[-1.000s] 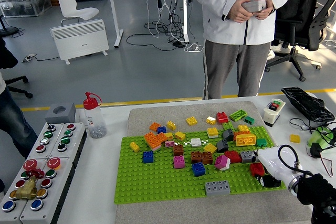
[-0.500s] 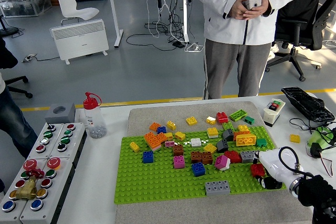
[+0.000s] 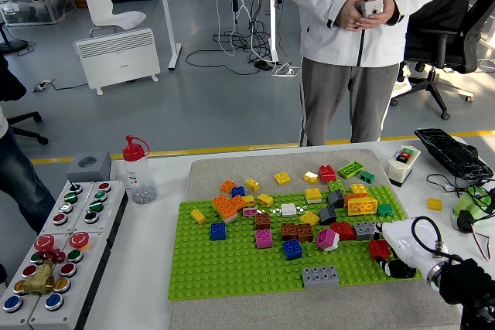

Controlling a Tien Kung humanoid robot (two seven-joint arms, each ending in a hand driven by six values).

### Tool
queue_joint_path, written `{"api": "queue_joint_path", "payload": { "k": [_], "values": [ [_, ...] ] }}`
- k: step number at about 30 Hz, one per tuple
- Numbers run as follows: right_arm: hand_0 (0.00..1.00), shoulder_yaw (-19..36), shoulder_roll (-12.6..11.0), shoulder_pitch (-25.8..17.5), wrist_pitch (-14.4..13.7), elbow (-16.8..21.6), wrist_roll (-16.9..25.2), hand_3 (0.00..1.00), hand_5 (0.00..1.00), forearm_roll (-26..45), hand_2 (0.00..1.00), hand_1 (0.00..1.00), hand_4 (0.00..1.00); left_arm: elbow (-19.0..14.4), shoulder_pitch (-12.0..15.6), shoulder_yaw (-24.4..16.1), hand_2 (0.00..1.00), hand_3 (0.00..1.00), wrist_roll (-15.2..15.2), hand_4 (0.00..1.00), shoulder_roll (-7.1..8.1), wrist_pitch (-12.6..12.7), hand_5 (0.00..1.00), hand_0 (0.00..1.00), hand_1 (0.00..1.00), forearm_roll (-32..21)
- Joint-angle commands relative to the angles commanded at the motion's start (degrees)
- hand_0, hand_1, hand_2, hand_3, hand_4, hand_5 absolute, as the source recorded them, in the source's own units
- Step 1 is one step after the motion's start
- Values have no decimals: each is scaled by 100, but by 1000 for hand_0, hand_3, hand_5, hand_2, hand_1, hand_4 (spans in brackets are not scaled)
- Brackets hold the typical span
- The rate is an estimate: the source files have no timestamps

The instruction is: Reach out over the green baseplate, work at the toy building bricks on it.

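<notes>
The green baseplate (image 3: 232, 264) lies flat on a grey mat (image 3: 232, 166) in the middle of the white table (image 3: 147, 268). Many toy bricks (image 3: 290, 222) stand on its far half: orange, yellow, blue, brown, pink, red and grey ones. One grey brick (image 3: 320, 276) sits alone near the front edge. The right hand (image 3: 406, 246), white, rests at the right edge of the plate beside a red brick (image 3: 379, 250); whether it grips this brick I cannot tell. Behind the table a person's hands (image 3: 367, 13) hold a small device (image 3: 372, 8).
</notes>
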Motion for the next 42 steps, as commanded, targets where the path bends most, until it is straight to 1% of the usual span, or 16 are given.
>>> {"api": "queue_joint_path", "payload": {
  "k": [6, 8, 12, 19, 23, 24, 26, 30, 31, 42],
  "values": [
    [327, 10, 1, 7, -70, -5, 73, 559, 173, -7, 315, 229, 588, 0, -12, 5, 662, 606, -5, 352, 3, 1, 998, 676, 687, -10],
    [318, 13, -2, 6, -87, 5, 91, 545, 174, -6, 304, 222, 573, 0, -16, 6, 663, 606, -6, 351, 3, 1, 998, 676, 688, -13],
    [316, 58, -31, -15, -100, 117, 100, 544, 168, 8, 303, 221, 570, 0, -25, 2, 662, 606, -10, 351, 6, 3, 998, 675, 688, -13],
    [315, 155, -144, -58, -22, 779, -22, 543, 173, 194, 303, 220, 573, 0, -32, -8, 662, 606, -12, 351, 8, 7, 998, 675, 687, -5],
    [315, 108, -168, -31, 120, 1233, -129, 543, 173, 423, 303, 220, 573, 0, -38, -10, 662, 606, -7, 351, 8, 4, 998, 675, 687, 4],
    [317, 83, -168, -16, 173, 1340, -162, 544, 142, 470, 307, 221, 544, 0, -40, -9, 662, 606, -6, 351, 8, 4, 998, 675, 688, 5],
    [317, 19, -165, 20, 279, 1504, -223, 544, 142, 554, 307, 221, 544, 0, -43, -10, 662, 606, -4, 351, 8, 4, 998, 675, 688, 6],
    [317, -98, -150, 84, 419, 1629, -309, 544, 142, 651, 307, 221, 544, 0, -45, -10, 662, 606, -5, 351, 12, 6, 998, 675, 688, -1],
    [319, -125, -144, 96, 440, 1650, -322, 545, 127, 670, 307, 221, 529, 0, -46, -11, 663, 605, -6, 350, 14, 8, 998, 674, 687, -3],
    [316, -309, -40, 204, 580, 1855, -474, 544, 126, 713, 308, 220, 526, 0, -50, -16, 662, 606, 3, 350, 15, 5, 998, 675, 687, 9]
  ]
}}
